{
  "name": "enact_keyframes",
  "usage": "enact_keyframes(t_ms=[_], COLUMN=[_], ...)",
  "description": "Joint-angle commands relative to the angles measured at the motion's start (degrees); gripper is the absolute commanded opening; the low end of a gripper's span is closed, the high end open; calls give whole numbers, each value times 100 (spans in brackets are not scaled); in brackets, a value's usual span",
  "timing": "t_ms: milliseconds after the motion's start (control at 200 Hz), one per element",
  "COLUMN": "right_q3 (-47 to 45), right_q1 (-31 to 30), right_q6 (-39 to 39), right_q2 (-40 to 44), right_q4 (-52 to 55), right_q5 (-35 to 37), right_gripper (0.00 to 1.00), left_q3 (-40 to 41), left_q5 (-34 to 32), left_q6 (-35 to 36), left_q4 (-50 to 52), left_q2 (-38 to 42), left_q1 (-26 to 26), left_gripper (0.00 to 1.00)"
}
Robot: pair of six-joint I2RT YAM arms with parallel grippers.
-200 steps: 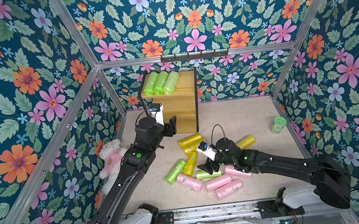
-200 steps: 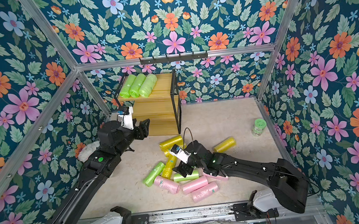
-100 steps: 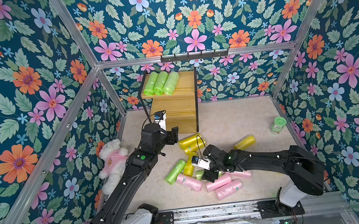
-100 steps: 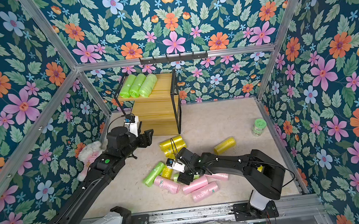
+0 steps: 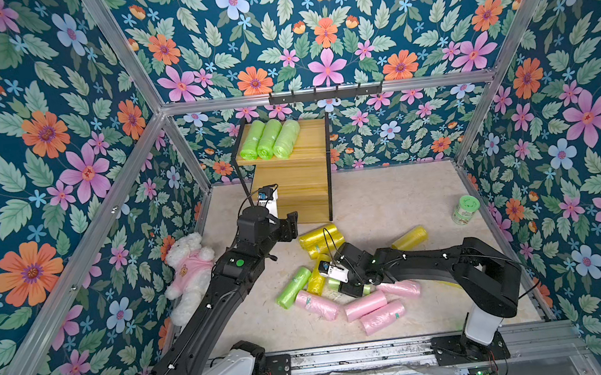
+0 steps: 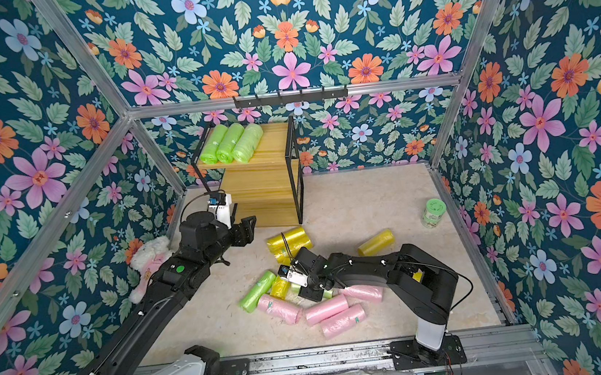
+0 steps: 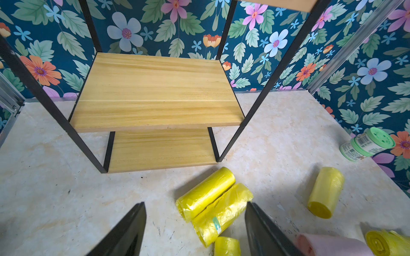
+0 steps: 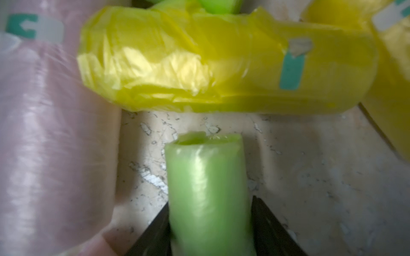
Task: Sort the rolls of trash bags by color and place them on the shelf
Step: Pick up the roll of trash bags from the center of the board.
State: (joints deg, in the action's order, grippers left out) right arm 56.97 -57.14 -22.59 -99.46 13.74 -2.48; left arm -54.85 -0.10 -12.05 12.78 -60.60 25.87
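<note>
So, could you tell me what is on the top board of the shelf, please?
Three lime green rolls lie side by side at one end of the top board of the shelf; the rest of that board is bare wood. The wood under the rolls is covered.

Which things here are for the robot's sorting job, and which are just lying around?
For the job: shelf; three green rolls on its top board; yellow rolls, pink rolls and loose green roll on the floor; held green roll in the right gripper.
Just lying about: teddy bear; green-lidded jar; hook rail.
</note>
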Motion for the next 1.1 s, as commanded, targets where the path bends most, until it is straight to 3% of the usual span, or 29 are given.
enact_keyframes(t_ms=[0,210,405,540,645,1095], right_q3=[-123,-765,-1568,-1861,-1846,-1355], right_q1=[133,815,1692,2143,2228,2219], right_q6=[31,992,3127,4765,5457,7204], right_q2=[245,1467,2567,2874,2881,2411], right_q4=[-557,-2187,-4631,-6227,-7015,-8608], right_q5=[133,-1047,-1864,-1772,-1597,-853], right_gripper=[50,40,39,40,40,40], left_q3=[56,257,597,872,1136,1591], left_q5=[-167,1,994,1988,2412,2728], left_q6=[-98,-267,-682,-1376,-1920,-2833], left_q4=[-162,-551,-1611,-2782,-3782,-6177], left_q2=[69,236,451,405,287,-132], left_q1=[-6,-9,-5,6,41,633], left_gripper=[75,75,76,76,76,82])
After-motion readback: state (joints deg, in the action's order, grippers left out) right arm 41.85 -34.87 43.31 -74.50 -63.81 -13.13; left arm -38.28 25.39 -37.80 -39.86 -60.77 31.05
